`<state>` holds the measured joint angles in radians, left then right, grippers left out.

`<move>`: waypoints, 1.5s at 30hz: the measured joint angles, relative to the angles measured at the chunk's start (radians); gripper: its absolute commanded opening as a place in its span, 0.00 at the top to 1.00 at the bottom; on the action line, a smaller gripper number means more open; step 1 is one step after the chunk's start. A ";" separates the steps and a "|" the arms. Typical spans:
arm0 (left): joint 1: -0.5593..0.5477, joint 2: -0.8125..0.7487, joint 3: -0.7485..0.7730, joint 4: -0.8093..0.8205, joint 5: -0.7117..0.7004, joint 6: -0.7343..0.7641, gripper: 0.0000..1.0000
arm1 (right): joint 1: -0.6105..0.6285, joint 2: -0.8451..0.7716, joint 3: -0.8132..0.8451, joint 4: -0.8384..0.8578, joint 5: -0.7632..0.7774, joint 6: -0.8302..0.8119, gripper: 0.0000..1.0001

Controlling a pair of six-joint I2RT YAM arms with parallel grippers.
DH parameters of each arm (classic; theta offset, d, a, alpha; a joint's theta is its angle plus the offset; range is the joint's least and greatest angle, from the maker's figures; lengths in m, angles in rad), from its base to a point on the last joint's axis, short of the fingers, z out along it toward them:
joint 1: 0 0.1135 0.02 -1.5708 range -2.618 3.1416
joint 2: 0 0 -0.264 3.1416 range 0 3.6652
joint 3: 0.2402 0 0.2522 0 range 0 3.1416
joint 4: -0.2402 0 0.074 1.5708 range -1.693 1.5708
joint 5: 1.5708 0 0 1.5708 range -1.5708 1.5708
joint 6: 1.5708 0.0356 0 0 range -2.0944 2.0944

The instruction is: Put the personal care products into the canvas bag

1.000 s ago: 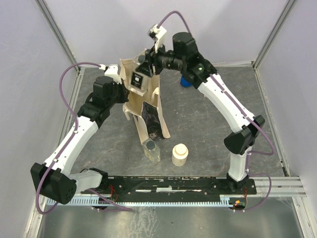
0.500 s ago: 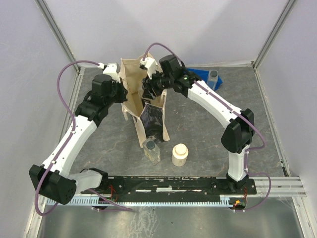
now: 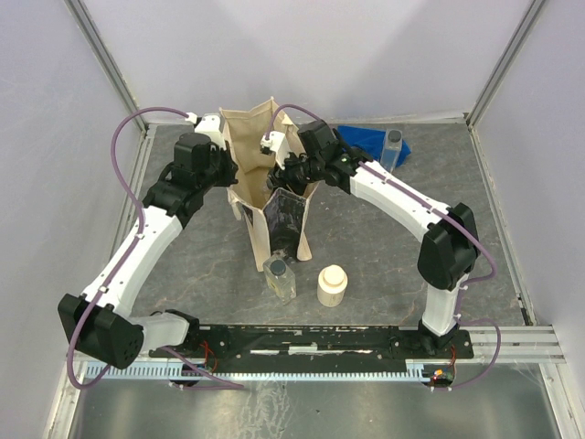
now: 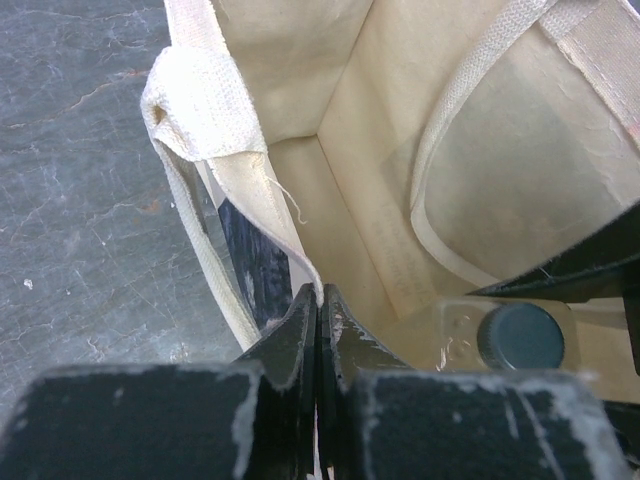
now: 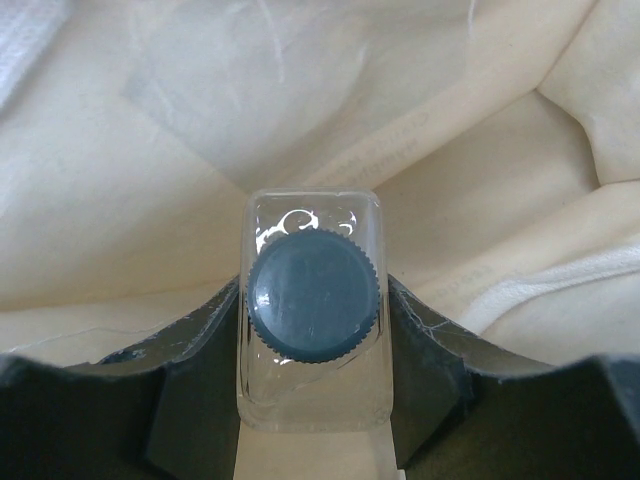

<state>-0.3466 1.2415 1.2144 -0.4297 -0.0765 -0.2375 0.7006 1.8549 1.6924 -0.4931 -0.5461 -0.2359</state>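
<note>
we clamp the left claw (image 4: 318, 302) shut on the rim of the canvas bag (image 4: 365, 110) to prop its mouth open, while the right claw (image 5: 312, 340), closed on a clear bottle (image 5: 312, 292), holds it inside the bag for release.

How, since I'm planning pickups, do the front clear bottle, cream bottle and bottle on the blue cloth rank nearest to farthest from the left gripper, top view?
From the left gripper:
1. Front clear bottle, just before the canvas bag.
2. Cream bottle, to its right.
3. Bottle on the blue cloth, far right.
</note>
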 measured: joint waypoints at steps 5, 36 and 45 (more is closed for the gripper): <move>0.021 0.000 0.000 0.006 0.001 0.001 0.97 | 0.000 -0.022 -0.007 -0.003 -0.056 -0.021 1.00; 0.038 -0.006 -0.028 0.022 0.005 0.001 0.97 | 0.060 0.012 -0.074 -0.039 0.043 -0.077 0.86; 0.038 -0.019 -0.043 0.036 0.005 0.001 0.97 | 0.072 0.023 -0.078 -0.063 0.084 -0.046 0.09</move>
<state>-0.3088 1.2228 1.1709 -0.3935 -0.0715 -0.2367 0.7731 1.8778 1.6146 -0.5564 -0.4622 -0.2817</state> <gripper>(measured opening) 0.046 0.722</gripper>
